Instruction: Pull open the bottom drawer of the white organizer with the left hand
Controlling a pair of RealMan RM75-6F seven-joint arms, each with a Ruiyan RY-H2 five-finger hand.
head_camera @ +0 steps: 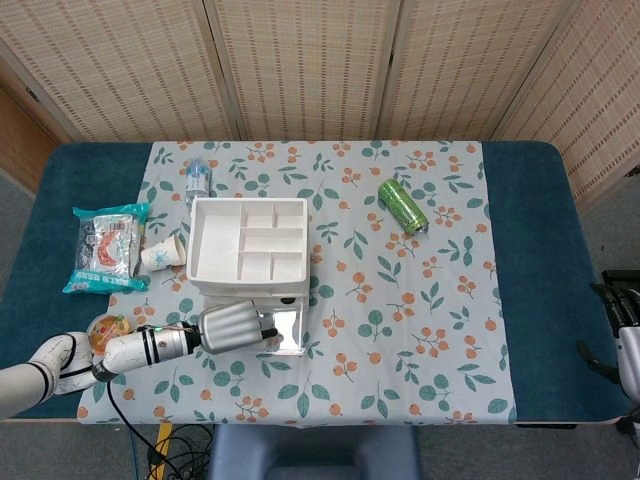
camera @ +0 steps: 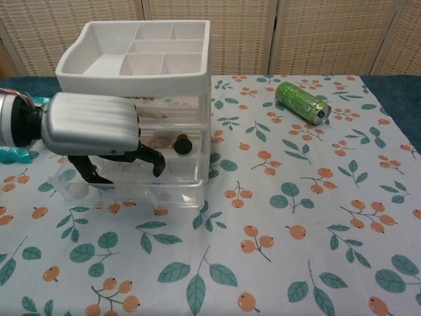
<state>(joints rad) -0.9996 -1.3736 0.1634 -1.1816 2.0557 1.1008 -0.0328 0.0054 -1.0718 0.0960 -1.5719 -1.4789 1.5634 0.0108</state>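
One white organizer (head_camera: 248, 245), one green drink can (head_camera: 403, 206), one plastic water bottle (head_camera: 196, 178), one paper cup (head_camera: 162, 256), one teal snack packet (head_camera: 105, 248) and one round food item (head_camera: 108, 328), partly hidden. Two robot hands: left (head_camera: 232, 326) and right (head_camera: 620, 305).

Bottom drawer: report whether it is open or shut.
Partly open: the bottom drawer juts past the organizer's front; left hand fingers hooked inside.
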